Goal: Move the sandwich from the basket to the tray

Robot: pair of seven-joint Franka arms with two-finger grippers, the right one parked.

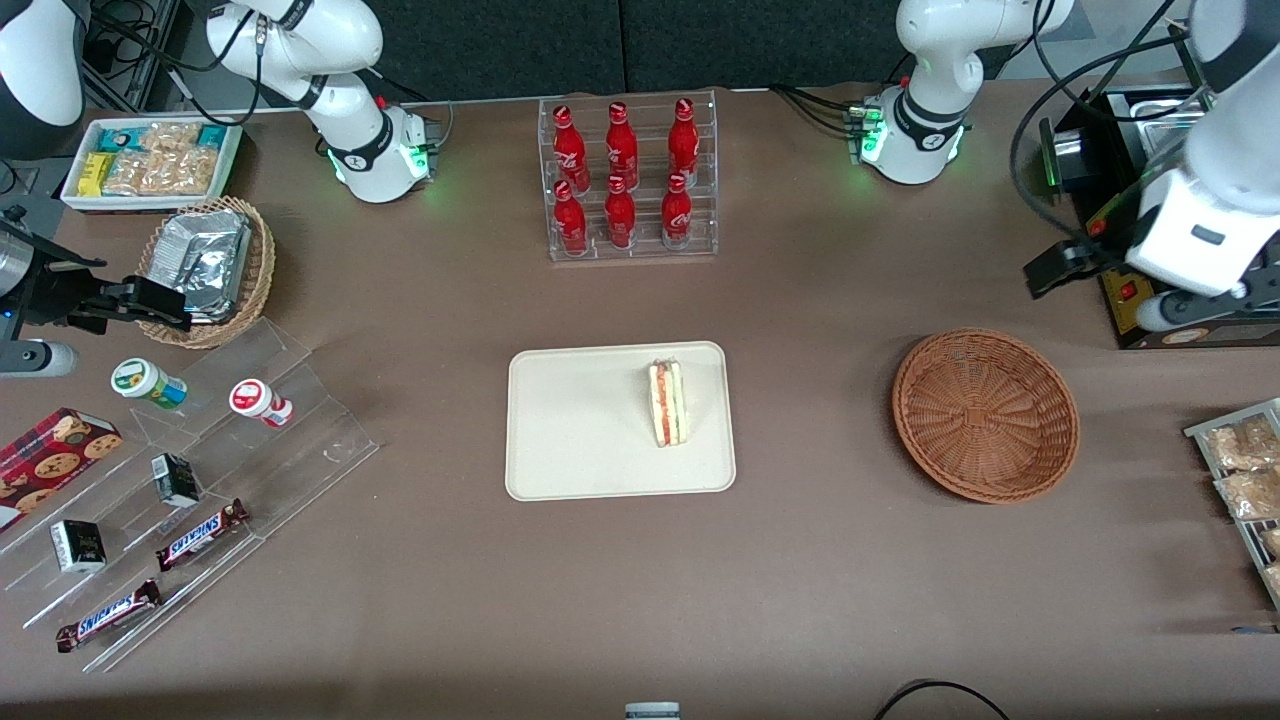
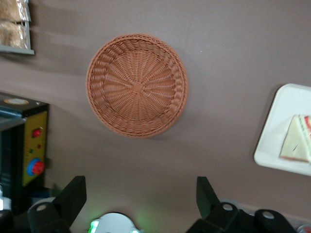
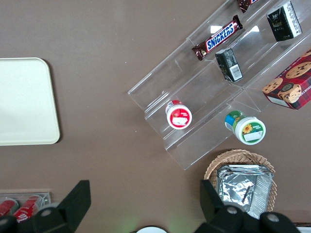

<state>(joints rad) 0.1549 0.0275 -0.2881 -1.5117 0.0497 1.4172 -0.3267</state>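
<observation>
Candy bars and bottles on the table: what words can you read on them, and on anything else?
"SNICKERS": candy bar, clearest in the right wrist view.
"SNICKERS": second bar.
Red bottles: white script too small to read.
Cookie box, cups: unreadable.
Pincer open, empty, above the table by the basket: no text.

Sandwich on tray — basket bare

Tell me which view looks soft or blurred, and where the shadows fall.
Front view: sharp, even light; the basket and the tray cast soft shadows on the table, and the sandwich is crisp. Left wrist view: the open gripper is dark and blurry, the sandwich slightly soft, the basket weave clear.
</observation>
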